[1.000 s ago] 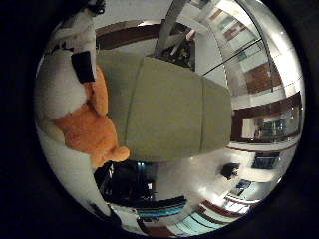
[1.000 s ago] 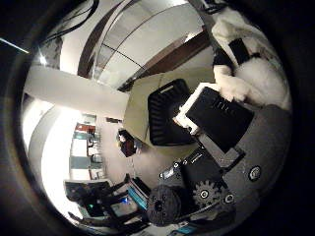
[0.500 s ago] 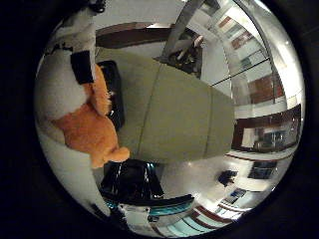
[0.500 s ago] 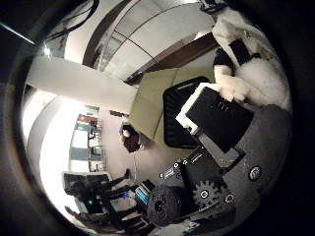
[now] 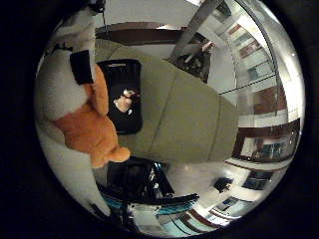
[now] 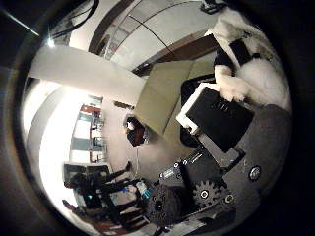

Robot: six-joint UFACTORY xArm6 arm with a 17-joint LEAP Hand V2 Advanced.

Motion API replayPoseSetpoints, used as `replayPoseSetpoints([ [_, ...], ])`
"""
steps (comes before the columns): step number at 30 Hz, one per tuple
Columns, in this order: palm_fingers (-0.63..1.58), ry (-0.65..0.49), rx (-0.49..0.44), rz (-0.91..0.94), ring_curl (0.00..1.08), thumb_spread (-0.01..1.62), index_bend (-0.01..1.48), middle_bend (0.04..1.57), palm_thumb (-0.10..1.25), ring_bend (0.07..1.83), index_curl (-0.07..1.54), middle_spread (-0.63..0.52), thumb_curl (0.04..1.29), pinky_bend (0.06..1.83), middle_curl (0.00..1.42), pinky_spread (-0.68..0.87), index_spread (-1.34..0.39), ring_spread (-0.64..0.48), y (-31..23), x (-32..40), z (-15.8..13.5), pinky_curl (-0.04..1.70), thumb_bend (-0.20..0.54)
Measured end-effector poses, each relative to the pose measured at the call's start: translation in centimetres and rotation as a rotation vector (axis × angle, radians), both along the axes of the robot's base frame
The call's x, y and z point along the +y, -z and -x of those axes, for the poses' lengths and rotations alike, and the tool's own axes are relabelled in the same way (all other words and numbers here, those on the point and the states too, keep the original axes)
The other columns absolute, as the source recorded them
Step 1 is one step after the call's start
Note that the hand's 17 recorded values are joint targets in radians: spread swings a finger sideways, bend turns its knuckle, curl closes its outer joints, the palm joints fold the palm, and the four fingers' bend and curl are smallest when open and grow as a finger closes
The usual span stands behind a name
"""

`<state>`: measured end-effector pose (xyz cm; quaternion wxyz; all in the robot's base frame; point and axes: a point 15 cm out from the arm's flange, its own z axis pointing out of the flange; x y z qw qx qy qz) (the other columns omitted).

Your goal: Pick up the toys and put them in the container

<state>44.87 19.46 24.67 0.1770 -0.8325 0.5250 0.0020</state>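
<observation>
The hand (image 6: 216,147) has its fingers curled round an orange and white plush toy (image 5: 84,114), holding it close against the palm, well above the olive-green tabletop (image 5: 184,119). A black container (image 5: 122,97) sits on the tabletop below, with a small pale toy (image 5: 123,102) lying inside it.
</observation>
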Motion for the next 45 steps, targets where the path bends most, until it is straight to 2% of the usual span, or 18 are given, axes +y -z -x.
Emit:
replayPoseSetpoints([
  [26, 1.14, -0.149, 0.007, -0.018, 0.71, 0.42, 1.09, 1.36, 1.08, 1.42, 0.89, -0.12, 0.98, 1.29, 0.73, -0.20, -0.25, -0.19, -0.5, 9.9, 4.7, 0.99, -0.019],
  [40, 1.14, -0.122, 0.001, -0.018, 0.73, 0.42, 1.10, 1.36, 1.07, 1.40, 0.89, -0.12, 0.99, 1.30, 0.73, -0.20, -0.25, -0.20, -0.7, 8.6, 3.7, 0.99, -0.022],
  [45, 1.13, -0.104, -0.041, -0.031, 0.73, 0.52, 1.10, 1.35, 1.00, 1.39, 0.89, -0.13, 0.96, 1.33, 0.73, -0.20, -0.25, -0.21, -1.4, 8.1, 2.6, 0.99, -0.029],
])
